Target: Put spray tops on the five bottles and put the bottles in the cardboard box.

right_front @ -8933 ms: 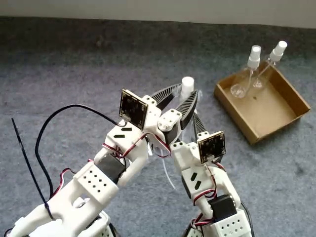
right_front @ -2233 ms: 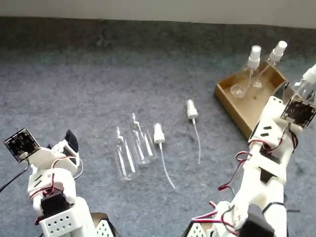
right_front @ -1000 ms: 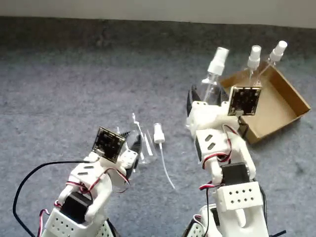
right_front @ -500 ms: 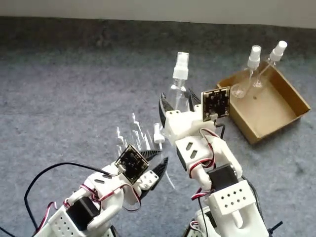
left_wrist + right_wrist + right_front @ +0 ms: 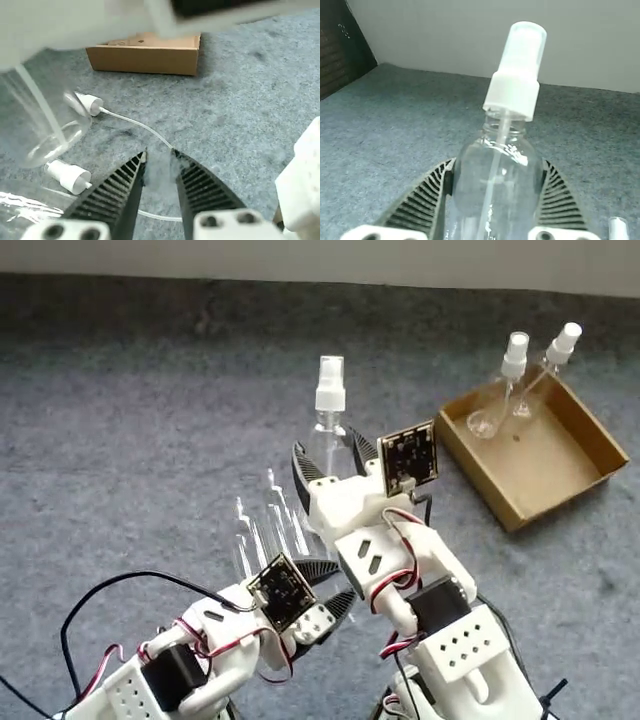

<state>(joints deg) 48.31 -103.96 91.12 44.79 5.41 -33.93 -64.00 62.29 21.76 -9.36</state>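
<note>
1. Left arm [image 5: 190, 670]: lower left of the high view, stretched low towards the frame's centre. Left gripper [image 5: 333, 587] sits just below the lying bottles. In the left wrist view the left gripper [image 5: 157, 155] hangs over the grey tabletop [image 5: 250, 100], jaws spread by a narrow gap, holding nothing.

2. Two bare bottles [image 5: 262, 532]: left of centre, lying side by side on the tabletop [image 5: 150, 390], necks towards the top of the frame, no caps on. The left arm's camera board overlaps their lower ends.

3. Right arm [image 5: 420, 590]: from bottom centre, raised and leaning towards upper centre. Right gripper [image 5: 332, 458] is pinching a clear bottle [image 5: 328, 430] by its body and holds it upright above the tabletop. Its white spray top [image 5: 330, 385] is seated on the neck. In the right wrist view the bottle [image 5: 495, 190] stands between both ribbed fingers [image 5: 427, 200], spray top [image 5: 515, 70] uppermost, tube visible inside.

4. Two loose spray tops: in the left wrist view, one [image 5: 89, 102] lies with its long tube trailing past the left gripper's tips; the other [image 5: 67, 175] lies just beside the left gripper. The right arm covers this patch in the high view.

5. Cardboard box [image 5: 560, 455]: right of the frame, open, flat on the tabletop, well apart from both grippers. Two capped bottles [image 5: 505, 380] [image 5: 548, 365] lean at its far corner.
</note>
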